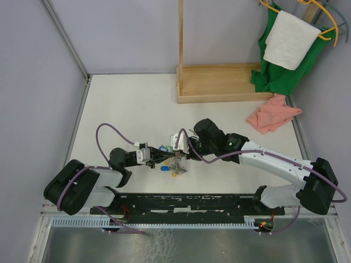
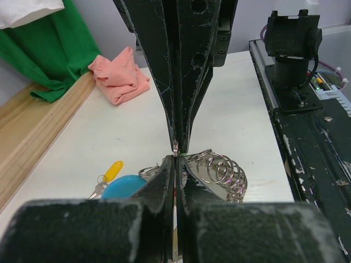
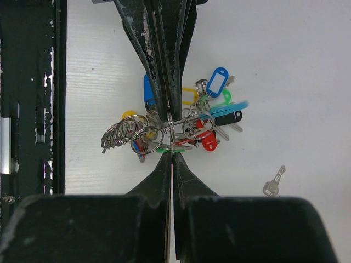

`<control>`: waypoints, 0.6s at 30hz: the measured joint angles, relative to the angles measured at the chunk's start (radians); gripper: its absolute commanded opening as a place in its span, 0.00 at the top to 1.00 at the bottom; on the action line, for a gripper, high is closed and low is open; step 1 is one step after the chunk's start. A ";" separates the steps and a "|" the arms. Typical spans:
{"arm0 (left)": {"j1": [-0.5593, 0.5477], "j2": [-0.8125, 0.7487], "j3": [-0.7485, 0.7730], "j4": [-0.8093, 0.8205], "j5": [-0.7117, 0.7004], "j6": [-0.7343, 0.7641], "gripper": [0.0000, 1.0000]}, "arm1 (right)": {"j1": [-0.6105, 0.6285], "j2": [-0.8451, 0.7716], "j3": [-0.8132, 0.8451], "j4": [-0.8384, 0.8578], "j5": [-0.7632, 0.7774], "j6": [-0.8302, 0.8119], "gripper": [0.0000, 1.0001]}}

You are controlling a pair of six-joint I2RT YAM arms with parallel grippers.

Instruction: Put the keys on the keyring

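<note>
Both closed: left gripper, right gripper, seemingly pinching the keyring.

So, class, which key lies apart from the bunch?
The plain silver key at the right wrist view's lower right: it lies alone on the table, no coloured tag showing; the rest are bunched.

The top view looks down from behind the near edge over the whole surface. Close in, one wrist view runs low along the left end effector, the other looks steeply down the right end effector. Both share the keyring.
</note>
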 measured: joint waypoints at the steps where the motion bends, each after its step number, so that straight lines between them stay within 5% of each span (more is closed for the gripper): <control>1: 0.000 0.000 0.000 0.000 0.000 0.000 0.97 | 0.000 0.000 0.000 0.000 0.000 0.001 0.99; 18: 0.000 0.006 0.000 0.001 0.000 0.000 0.97 | 0.006 0.000 0.000 0.013 0.002 0.009 0.99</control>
